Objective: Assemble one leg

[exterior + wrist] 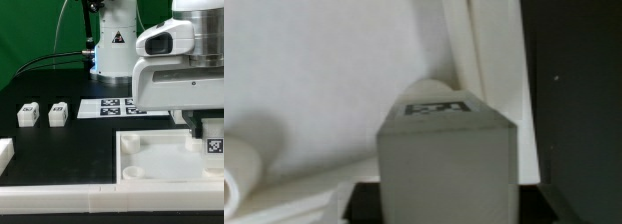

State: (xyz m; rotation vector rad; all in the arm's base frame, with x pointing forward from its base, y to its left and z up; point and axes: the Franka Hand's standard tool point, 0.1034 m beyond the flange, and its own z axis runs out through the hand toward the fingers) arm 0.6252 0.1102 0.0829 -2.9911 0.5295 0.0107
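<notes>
My gripper point(207, 130) is shut on a leg point(212, 143), a white block with a black-and-white tag. It holds the leg upright over the near corner of the large white panel point(150, 160), at the exterior view's right. In the wrist view the leg point(446, 150) fills the middle between my dark fingertips point(363, 200), with the gripper point(446, 208) closed round it. The panel's white surface point(331, 80) lies behind it. I cannot tell whether the leg touches the panel. Two more legs point(28, 113) point(58, 113) stand on the black table at the exterior view's left.
The marker board point(115, 105) lies flat behind the panel. A white block point(5, 153) sits at the exterior view's left edge. A white rail point(100, 197) runs along the front. The robot's base point(112, 45) stands at the back. Black table point(571, 100) shows beside the panel's edge.
</notes>
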